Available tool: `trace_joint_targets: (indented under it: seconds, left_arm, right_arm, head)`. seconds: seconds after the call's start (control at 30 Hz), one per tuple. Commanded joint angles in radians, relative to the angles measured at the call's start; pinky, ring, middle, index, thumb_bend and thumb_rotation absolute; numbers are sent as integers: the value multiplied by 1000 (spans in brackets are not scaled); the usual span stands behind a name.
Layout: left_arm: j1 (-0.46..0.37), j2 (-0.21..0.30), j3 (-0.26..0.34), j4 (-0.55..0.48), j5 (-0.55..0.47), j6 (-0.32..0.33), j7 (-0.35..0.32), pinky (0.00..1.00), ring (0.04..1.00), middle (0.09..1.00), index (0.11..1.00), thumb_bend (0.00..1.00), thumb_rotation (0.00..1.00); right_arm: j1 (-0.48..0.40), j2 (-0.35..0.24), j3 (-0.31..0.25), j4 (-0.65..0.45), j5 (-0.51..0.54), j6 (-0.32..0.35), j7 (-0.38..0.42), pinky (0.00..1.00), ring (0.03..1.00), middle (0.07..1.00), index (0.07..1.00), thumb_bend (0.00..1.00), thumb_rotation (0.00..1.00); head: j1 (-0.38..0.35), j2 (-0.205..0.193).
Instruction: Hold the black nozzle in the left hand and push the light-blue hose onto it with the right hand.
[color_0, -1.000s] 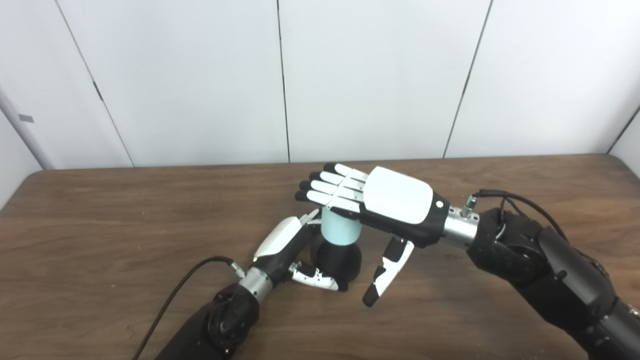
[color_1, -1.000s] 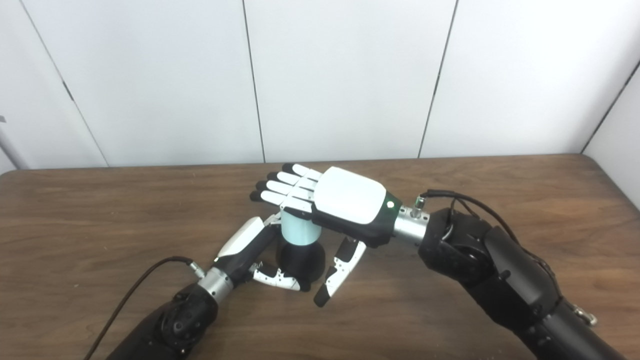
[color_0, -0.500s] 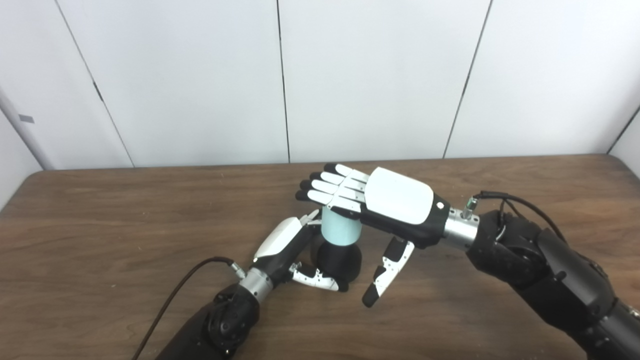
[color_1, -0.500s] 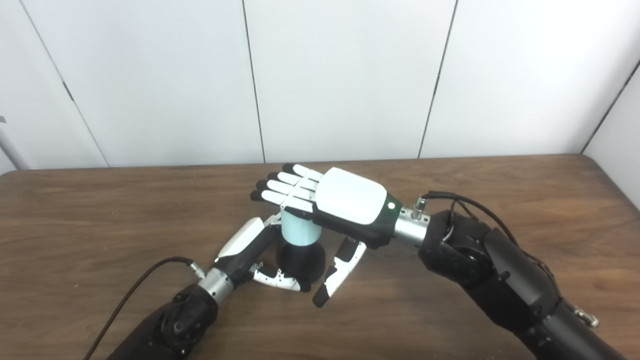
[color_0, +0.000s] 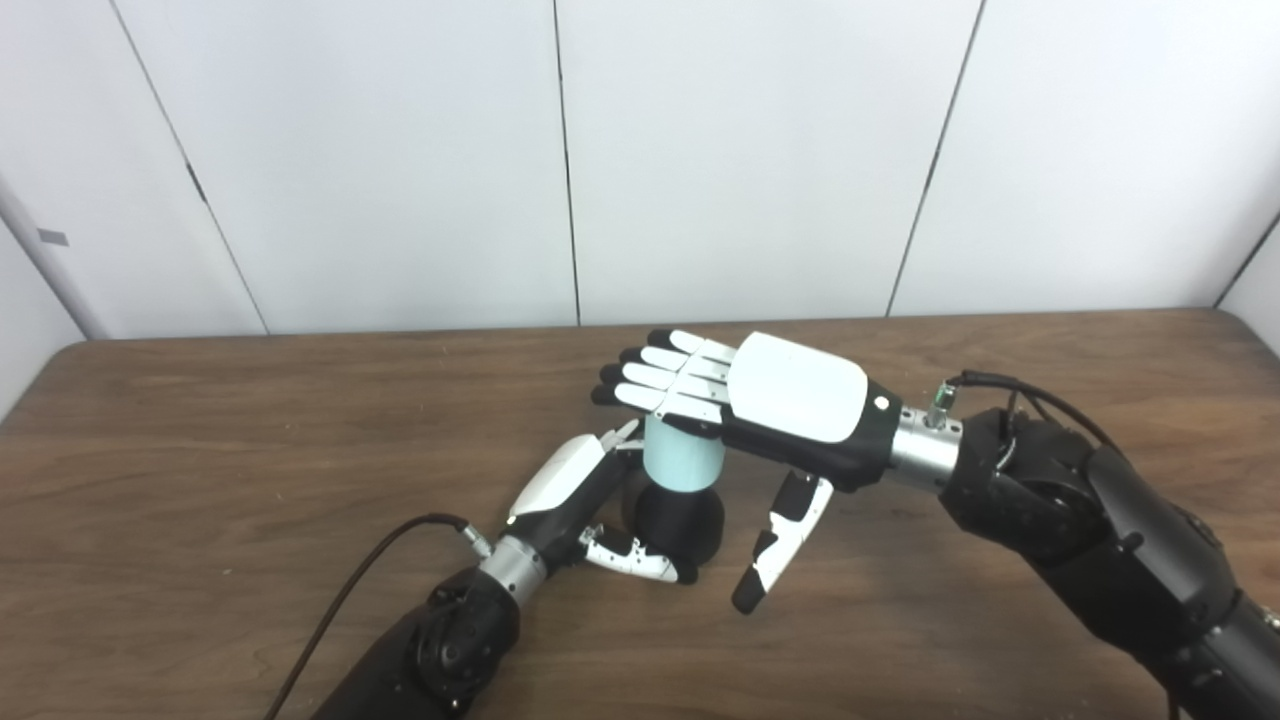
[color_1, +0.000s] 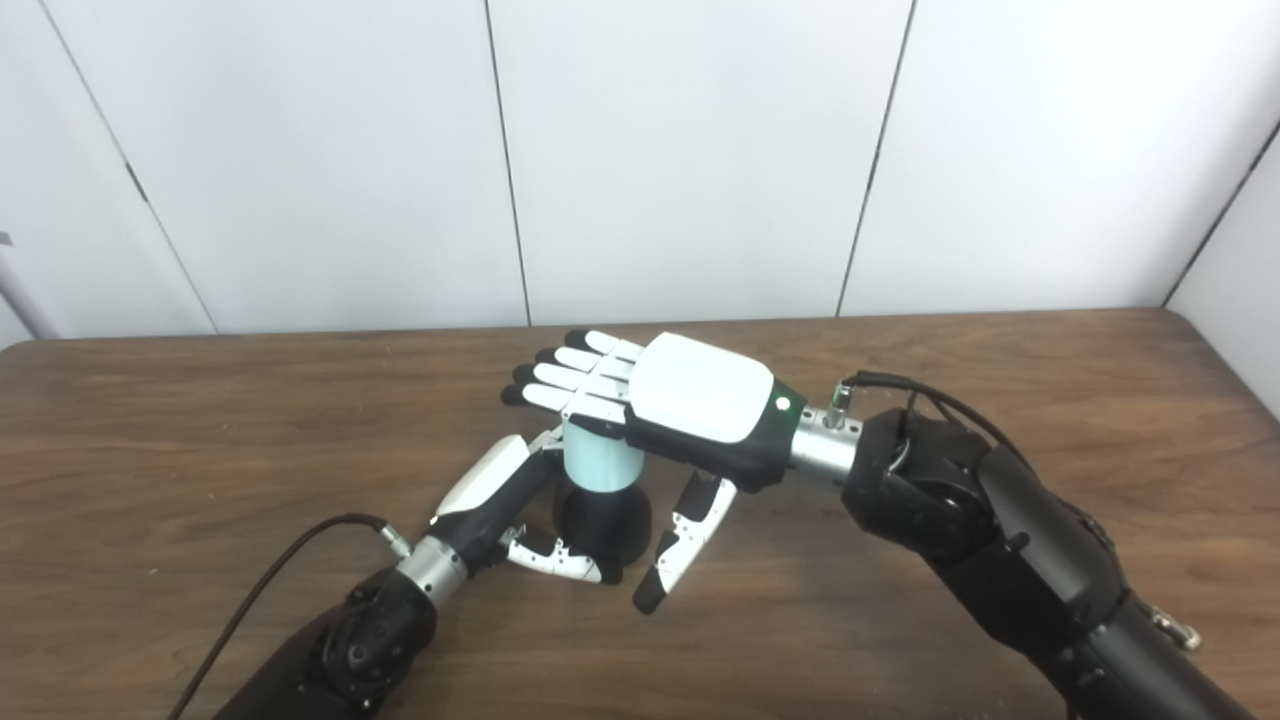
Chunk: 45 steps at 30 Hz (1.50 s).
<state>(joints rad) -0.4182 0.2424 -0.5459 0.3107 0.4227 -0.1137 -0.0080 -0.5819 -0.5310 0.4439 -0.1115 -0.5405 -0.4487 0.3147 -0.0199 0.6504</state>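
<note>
The black nozzle (color_0: 680, 528) stands upright on the brown table (color_0: 200, 450) near the middle. My left hand (color_0: 575, 490) is shut on its base, thumb curled around the front. The short light-blue hose (color_0: 680, 460) sits upright on top of the nozzle. My right hand (color_0: 760, 405) lies flat over the hose's top, palm down, fingers stretched straight to the left and thumb hanging down to the right of the nozzle. It holds nothing. The hose's top end is hidden under the right palm. The nozzle (color_1: 605, 525) and hose (color_1: 600, 465) also show in the right eye view.
A black cable (color_0: 350, 590) runs from my left wrist toward the front edge. White wall panels (color_0: 560, 150) stand behind the table's far edge.
My right forearm and wrist have shifted slightly. The flat palm stays on the hose. The left hand has not moved.
</note>
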Motion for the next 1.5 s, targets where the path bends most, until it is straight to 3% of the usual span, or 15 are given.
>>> trace_joint_targets:
  seconds: [0.0, 0.8, 1.47]
  left_arm:
    - [88, 28, -72, 66, 89, 90, -124, 1000, 1000, 788, 483, 519, 76]
    - [85, 24, -73, 70, 87, 93, -125, 1000, 1000, 788, 483, 519, 77]
    - [88, 28, -74, 51, 84, 105, -130, 1000, 1000, 787, 483, 519, 77]
  right_arm:
    - [-48, -6, -26, -28, 8, -21, -17, 1000, 1000, 1000, 1000, 883, 719]
    - [-60, -11, -27, 0, -41, -21, -99, 1000, 1000, 1000, 1000, 852, 694]
    - [-36, -16, 19, 20, -40, -21, -66, 1000, 1000, 1000, 1000, 863, 701]
  head:
    - [-2, 0]
    - [3, 2]
    - [4, 6]
